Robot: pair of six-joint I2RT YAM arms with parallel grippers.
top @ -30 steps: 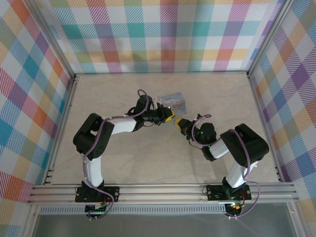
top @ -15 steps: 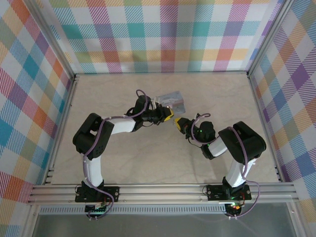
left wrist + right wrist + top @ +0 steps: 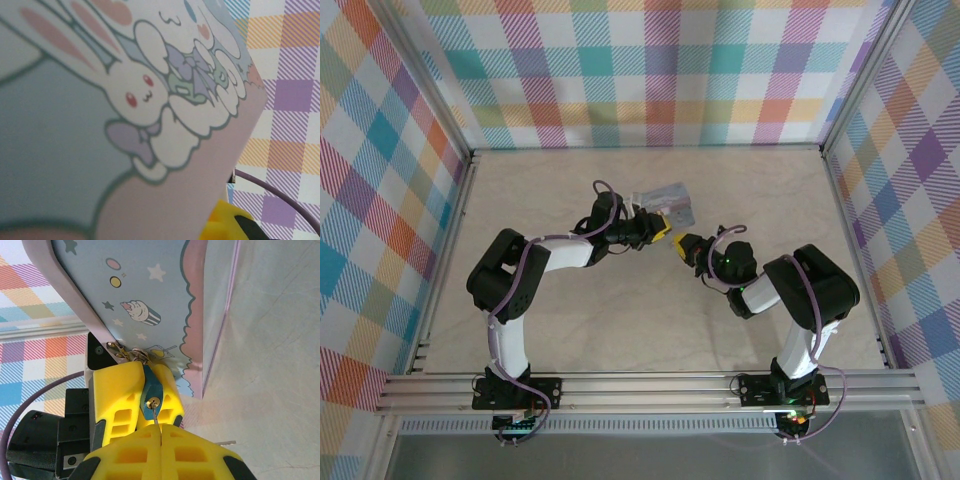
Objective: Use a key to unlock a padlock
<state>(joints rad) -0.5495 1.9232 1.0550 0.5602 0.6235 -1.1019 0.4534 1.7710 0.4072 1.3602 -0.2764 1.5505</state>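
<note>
plaid walls (image 3: 650,70), pale desk (image 3: 620,320): lock and key meet

above the middle of the desk, the left tool (image 3: 663,232) is clenched on the small blue padlock (image 3: 150,392), which sits at the rim of a tilted, cartoon-printed tin (image 3: 150,285). the right tool (image 3: 160,432) pinches a thin key (image 3: 156,417), its tip at the keyhole.

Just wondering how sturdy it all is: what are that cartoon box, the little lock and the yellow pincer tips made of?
Cartoon box: probably thin sheet metal, smoothly printed, with a rounded rim. Padlock: likely metal, blue-coated, with a brassy keyhole. Left pincer fingers: matte yellow plastic, apparently, with moulded pockets.
</note>
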